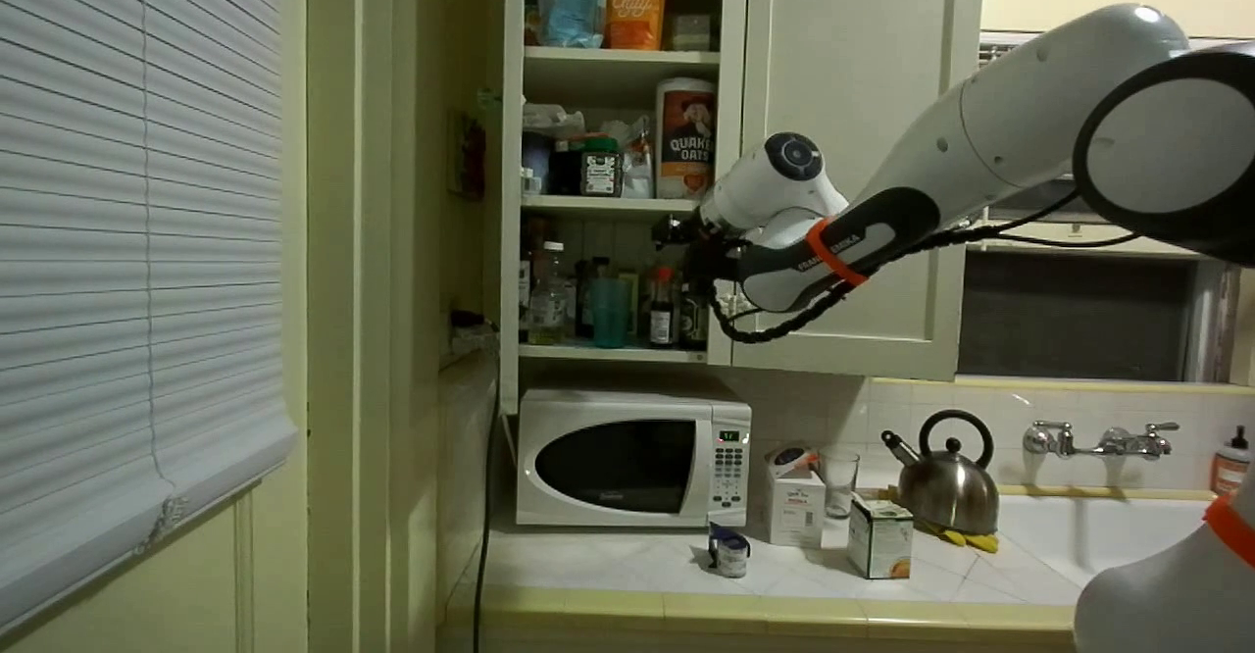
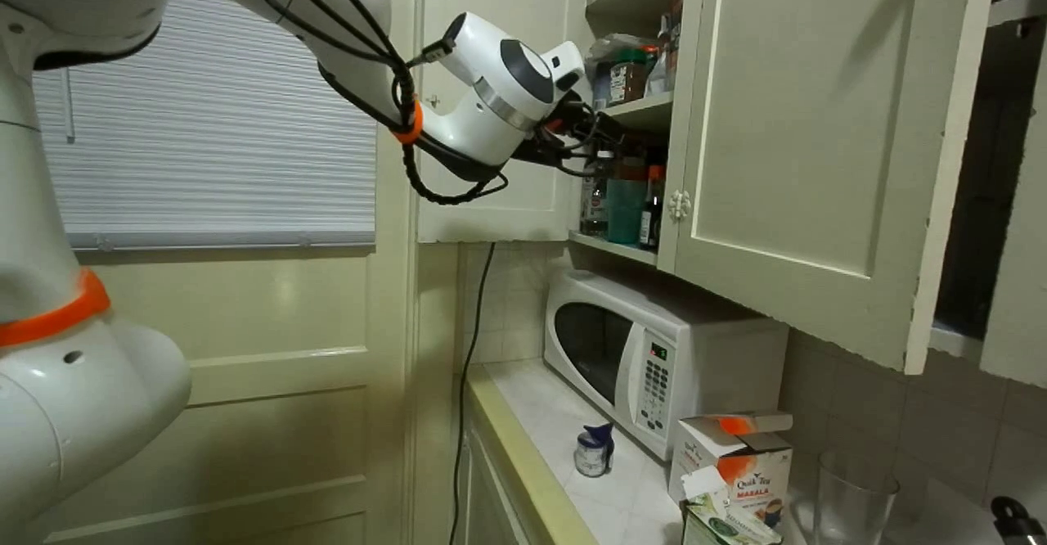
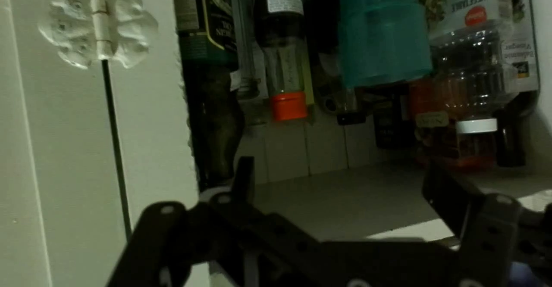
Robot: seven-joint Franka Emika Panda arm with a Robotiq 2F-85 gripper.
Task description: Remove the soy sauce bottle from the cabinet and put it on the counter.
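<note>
The soy sauce bottle, dark with an orange-red cap and a white label, stands upright on the cabinet's lowest shelf; it shows in both exterior views (image 1: 662, 312) (image 2: 651, 211) and upside down in the wrist view (image 3: 282, 37). The open cabinet (image 1: 618, 352) is above the microwave. My gripper is at the cabinet opening, above and in front of the bottle, in both exterior views (image 1: 677, 236) (image 2: 597, 152). In the wrist view (image 3: 340, 173) its fingers are wide apart with nothing between them. The bottle's cap is apart from the fingers. The white tiled counter (image 1: 598, 570) is below.
A teal cup (image 1: 609, 312) and an oil bottle (image 1: 552, 300) stand left of the soy sauce; a dark green bottle (image 3: 211, 54) stands at its other side. A microwave (image 1: 627, 457), small jar (image 1: 730, 557), tea boxes (image 1: 795, 506) and kettle (image 1: 948, 486) are on the counter.
</note>
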